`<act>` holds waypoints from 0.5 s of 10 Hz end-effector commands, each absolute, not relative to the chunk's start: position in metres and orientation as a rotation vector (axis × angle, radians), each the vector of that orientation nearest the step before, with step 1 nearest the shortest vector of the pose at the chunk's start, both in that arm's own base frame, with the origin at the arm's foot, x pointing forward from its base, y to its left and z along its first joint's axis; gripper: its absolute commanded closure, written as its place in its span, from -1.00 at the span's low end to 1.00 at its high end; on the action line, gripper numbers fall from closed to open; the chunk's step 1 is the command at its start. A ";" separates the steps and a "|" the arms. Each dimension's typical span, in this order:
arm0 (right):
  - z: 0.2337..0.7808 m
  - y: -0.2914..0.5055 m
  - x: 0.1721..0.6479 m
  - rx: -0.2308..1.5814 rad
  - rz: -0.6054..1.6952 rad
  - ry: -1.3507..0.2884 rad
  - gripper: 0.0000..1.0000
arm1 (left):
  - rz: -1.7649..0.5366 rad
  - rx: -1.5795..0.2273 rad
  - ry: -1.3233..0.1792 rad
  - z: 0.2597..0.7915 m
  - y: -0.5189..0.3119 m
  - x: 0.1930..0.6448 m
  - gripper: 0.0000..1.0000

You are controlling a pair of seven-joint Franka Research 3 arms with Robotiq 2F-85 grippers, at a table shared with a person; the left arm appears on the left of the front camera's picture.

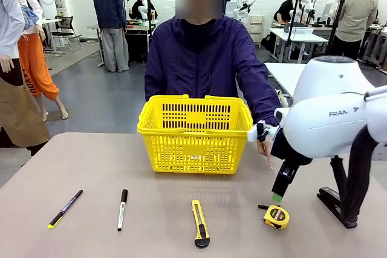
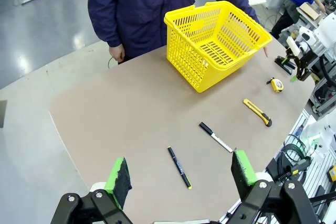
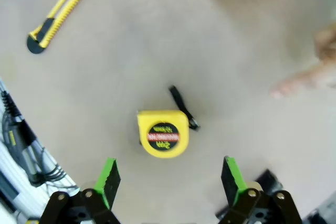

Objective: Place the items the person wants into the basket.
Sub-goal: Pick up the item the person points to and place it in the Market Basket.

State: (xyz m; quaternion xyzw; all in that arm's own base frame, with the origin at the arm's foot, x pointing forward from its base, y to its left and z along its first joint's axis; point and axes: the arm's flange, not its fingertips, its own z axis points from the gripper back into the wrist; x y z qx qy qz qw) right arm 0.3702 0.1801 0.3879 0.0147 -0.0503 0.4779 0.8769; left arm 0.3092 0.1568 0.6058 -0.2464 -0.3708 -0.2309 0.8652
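We identify the right arm (image 1: 326, 122) by its rounded white shells, its grey "FRAN" lettering (image 1: 342, 113) and a black sleeved cable bundle (image 1: 358, 167). The left gripper (image 2: 181, 169) and the right gripper (image 3: 170, 176) each have black linkage bodies with silver pivot screws. Their fingers carry bright green pads (image 2: 119, 174).

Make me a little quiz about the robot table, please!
1. True or false: the tape measure lies on the table, outside the yellow basket.
2. Which thing lies nearest the tape measure? A) white marker B) utility knife C) black pen
3. Fill the gap: above the tape measure, the right arm's jaws stand ____.

Key: 1 true; 2 B; 3 open.
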 end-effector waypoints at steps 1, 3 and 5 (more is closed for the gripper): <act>0.368 0.183 0.372 0.094 1.060 -0.086 -1.00 | -0.501 -0.524 -0.789 0.606 0.159 0.309 -1.00; 0.360 0.186 0.368 0.072 1.080 -0.066 -1.00 | -0.501 -0.524 -0.789 0.606 0.159 0.309 -1.00; 0.349 0.190 0.364 0.061 1.141 -0.064 -1.00 | -0.501 -0.524 -0.789 0.606 0.159 0.309 -1.00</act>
